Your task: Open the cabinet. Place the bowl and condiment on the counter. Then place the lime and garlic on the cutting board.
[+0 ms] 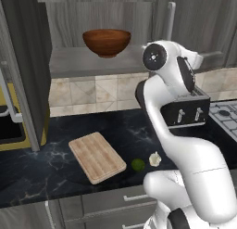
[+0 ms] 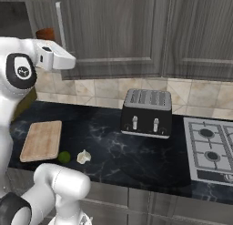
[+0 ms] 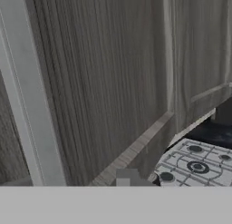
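Grey wood-grain cabinet (image 3: 113, 73) door looms right in front of the gripper, its long silver handle (image 3: 27, 96) just off to one side — whether the jaws are spread or pinching anything, I cannot tell. Left of the hand, the bowl (image 1: 107, 41) sits on the open shelf. Far below on the counter (image 1: 46, 168) lie the cutting board (image 1: 96, 156), lime (image 1: 138, 165) and garlic (image 1: 155, 159) — the last two beside the board.

I see a black toaster (image 2: 146, 113) with a silver slotted top and two front levers standing upright against the beige tiled backsplash (image 2: 150, 89). Just to its right sits a grey gas hob (image 2: 210, 151) with dark round burners. Grey drawers (image 1: 111, 205) with short horizontal handles run along below. At far left I make out a yellow-framed dark opening (image 1: 11, 126).
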Robot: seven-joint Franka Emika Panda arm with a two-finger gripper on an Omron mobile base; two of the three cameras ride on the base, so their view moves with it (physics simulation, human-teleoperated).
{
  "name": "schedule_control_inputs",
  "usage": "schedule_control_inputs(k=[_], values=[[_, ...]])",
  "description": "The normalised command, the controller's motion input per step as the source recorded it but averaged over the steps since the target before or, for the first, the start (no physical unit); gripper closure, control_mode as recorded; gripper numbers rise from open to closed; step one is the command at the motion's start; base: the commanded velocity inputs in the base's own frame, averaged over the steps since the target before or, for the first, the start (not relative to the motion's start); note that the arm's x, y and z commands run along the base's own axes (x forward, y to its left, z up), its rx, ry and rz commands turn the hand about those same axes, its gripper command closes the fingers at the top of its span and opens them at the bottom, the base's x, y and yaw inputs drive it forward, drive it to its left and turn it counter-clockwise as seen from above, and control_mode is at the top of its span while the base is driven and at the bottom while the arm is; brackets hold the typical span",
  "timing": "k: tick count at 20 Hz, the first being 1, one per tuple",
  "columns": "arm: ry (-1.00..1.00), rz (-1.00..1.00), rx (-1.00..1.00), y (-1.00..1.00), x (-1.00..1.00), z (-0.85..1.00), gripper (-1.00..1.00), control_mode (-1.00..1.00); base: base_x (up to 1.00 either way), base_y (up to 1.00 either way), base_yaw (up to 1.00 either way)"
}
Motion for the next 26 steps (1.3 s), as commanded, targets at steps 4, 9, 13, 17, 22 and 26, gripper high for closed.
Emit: schedule_control_inputs(k=[4,9,13,17,22,26], values=[[0.08,-0.06,0.08,-1.00,-0.55,-0.01,1.00,-1.00,0.00,0.00,0.00],[0.10,-0.07,0.07,-1.00,-0.52,-0.01,1.00,-1.00,0.00,0.00,0.00],[0.13,-0.08,0.07,-1.00,-0.51,0.00,1.00,-1.00,0.00,0.00,0.00],[0.13,-0.09,0.07,-1.00,-0.56,0.00,1.00,-1.00,0.00,0.00,0.00],[0.14,-0.09,0.07,-1.00,-0.52,0.00,1.00,-1.00,0.00,0.00,0.00],[0.14,-0.08,0.07,-1.00,-0.49,0.00,1.00,-1.00,0.00,0.00,0.00]])
